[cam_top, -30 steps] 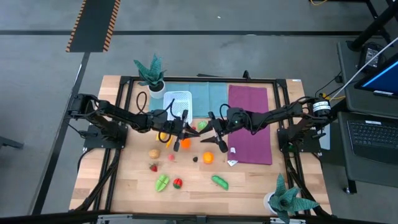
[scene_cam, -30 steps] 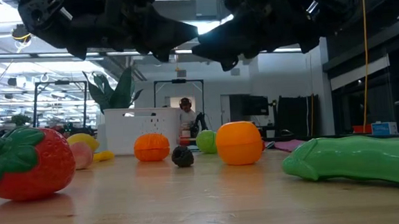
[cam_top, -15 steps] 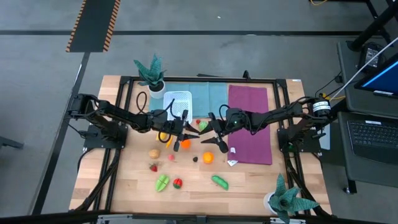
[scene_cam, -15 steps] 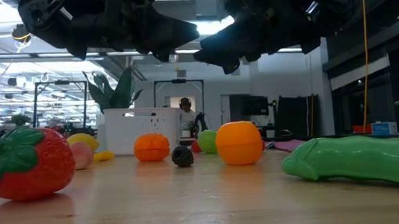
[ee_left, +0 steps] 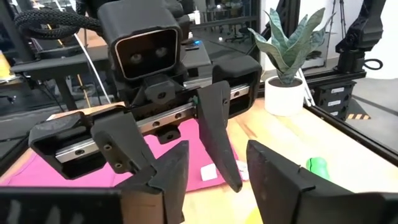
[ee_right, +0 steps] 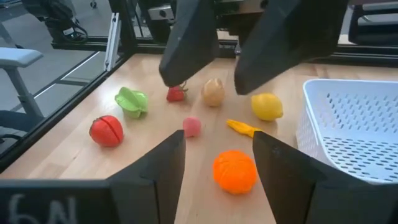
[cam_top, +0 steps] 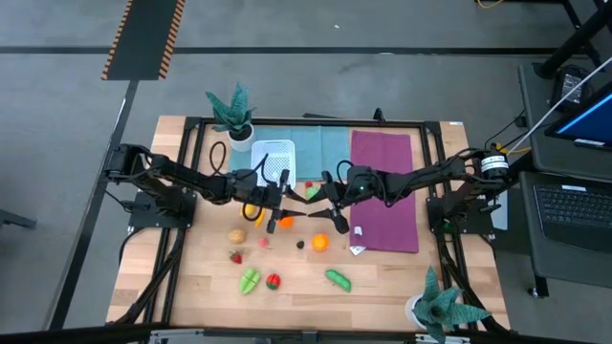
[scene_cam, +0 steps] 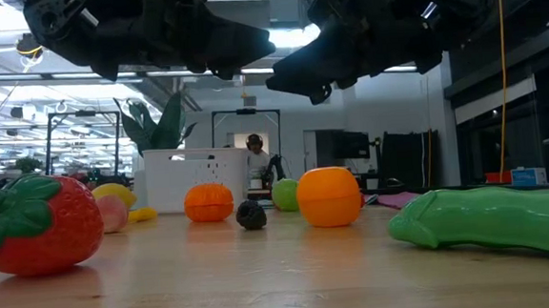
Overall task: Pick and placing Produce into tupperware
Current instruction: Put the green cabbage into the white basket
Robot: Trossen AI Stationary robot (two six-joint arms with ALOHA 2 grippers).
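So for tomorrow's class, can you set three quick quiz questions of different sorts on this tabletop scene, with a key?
1. True or false: the tupperware already holds some produce.
2. Seen from above, the right arm reaches across which cloth? A teal; B the purple cloth; C yellow.
3. Fill in: the left tool and the right tool face each other over mid-table, and both stand ___, holding nothing.

Key: 1 false, no piece shows inside it; 2 B; 3 open.
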